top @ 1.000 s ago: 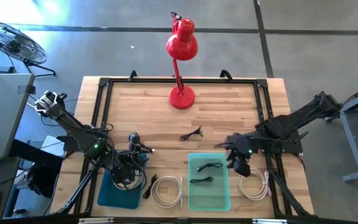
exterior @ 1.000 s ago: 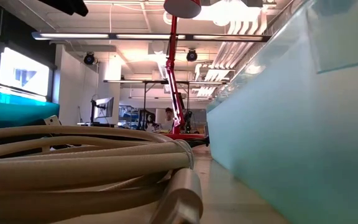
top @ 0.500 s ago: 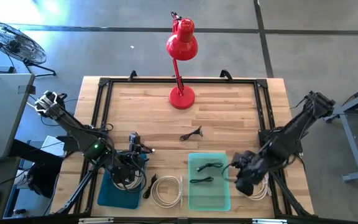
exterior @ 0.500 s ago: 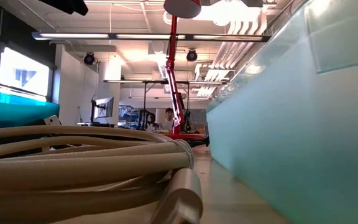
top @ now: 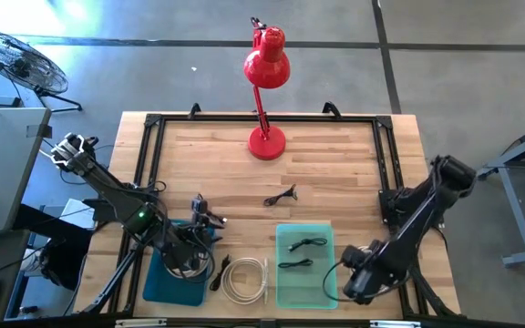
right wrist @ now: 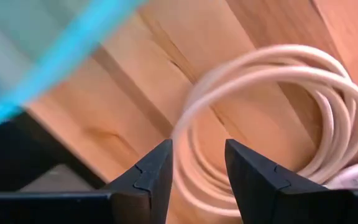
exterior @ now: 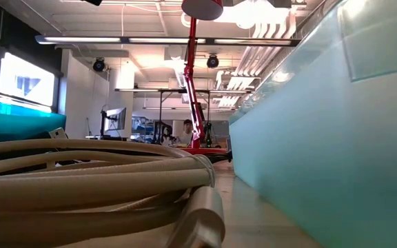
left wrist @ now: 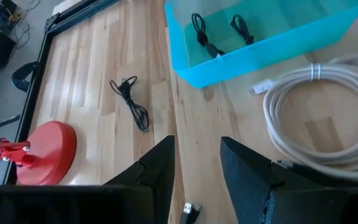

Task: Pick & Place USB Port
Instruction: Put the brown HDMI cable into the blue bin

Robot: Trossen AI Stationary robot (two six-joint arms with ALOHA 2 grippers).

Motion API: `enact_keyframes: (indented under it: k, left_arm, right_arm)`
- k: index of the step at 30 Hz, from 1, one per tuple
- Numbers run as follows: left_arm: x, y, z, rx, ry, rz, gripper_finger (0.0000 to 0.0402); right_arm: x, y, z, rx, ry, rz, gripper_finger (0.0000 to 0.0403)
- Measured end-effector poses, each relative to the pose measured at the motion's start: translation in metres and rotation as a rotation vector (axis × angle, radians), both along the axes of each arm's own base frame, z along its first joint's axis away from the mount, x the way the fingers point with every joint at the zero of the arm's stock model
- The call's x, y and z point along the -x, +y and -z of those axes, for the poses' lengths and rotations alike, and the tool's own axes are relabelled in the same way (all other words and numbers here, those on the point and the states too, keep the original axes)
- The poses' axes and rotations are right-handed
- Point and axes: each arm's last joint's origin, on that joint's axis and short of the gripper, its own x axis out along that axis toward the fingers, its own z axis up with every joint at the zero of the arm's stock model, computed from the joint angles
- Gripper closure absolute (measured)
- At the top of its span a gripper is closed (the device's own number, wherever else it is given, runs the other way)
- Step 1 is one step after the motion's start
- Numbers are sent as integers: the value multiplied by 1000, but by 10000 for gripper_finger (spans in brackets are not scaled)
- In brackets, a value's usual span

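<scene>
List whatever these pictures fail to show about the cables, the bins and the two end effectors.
- Right white cable coil: in the high view, the right end effector covers it.
- Dark teal bin: the left arm hides its contents in the high view.
- Light teal bin: its frosted wall hides the inside in the low view.
- Small connector: cut off by the left wrist view's edge; type unreadable.

Far half of bench [top: 335, 155]: open wood, only the red lamp [top: 266, 141] base and a loose black cable [top: 281, 196].
Near edge: crowded, with teal tray [top: 305, 266], dark blue tray [top: 173, 282], white cable coil [top: 245, 279] side by side.
Right end effector [top: 358, 284]: low beside teal tray, fingers apart.
</scene>
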Motion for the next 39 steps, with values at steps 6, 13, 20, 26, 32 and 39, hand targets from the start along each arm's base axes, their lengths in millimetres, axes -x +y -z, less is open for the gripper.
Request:
enact_keyframes:
  k: [6, 13, 20, 26, 32, 39]
  left_arm:
    - [-1, -2, -2, 19, -16, 15, 277]
    - [-2, -2, -2, 25, -16, 19, 277]
    - [-2, -2, -2, 25, -17, 18, 277]
    - [-2, -2, -2, 18, -20, 14, 277]
    - [-2, 0, -3, -110, -27, 44, 277]
    - [-3, 3, -5, -340, -38, 63, 277]
  right_arm:
    - [1, 17, 29, 47, 37, -25, 265]
    - [-6, 27, 54, 62, 44, -49, 265]
    - [-5, 25, 58, 107, 57, -71, 300]
    - [-7, 20, 58, 130, 66, -95, 386]
    - [-6, 12, 47, 203, 34, -98, 395]
    - [2, -2, -3, 290, 30, -61, 397]
